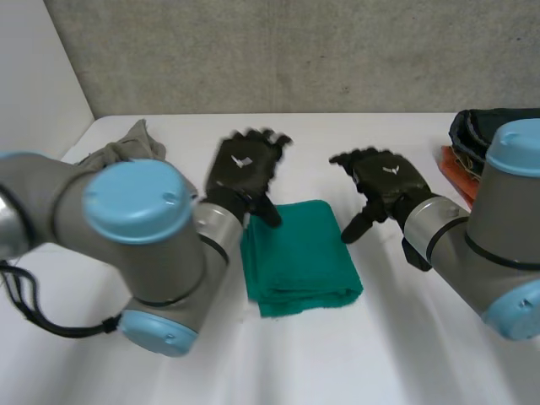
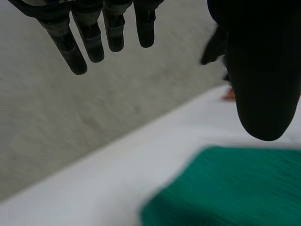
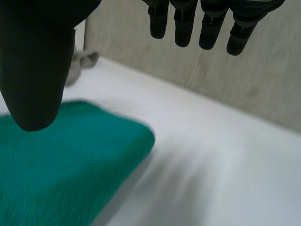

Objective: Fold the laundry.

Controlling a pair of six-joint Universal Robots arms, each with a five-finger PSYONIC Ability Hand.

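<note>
Head view: a folded green cloth (image 1: 299, 257) is seen mid-tabletop (image 1: 380, 354), the left hand (image 1: 243, 169) at its far-left corner, the right hand (image 1: 384, 181) just right of its far edge. Grey laundry (image 1: 126, 148) is seen far left.
Left wrist view: fingers (image 2: 66, 47) are held straight, nothing grasped.
Right wrist view: fingers (image 3: 186, 28) are extended, nothing grasped.

The left hand (image 1: 243, 169) and right hand (image 1: 384, 181) hover apart, both loosely splayed.
</note>
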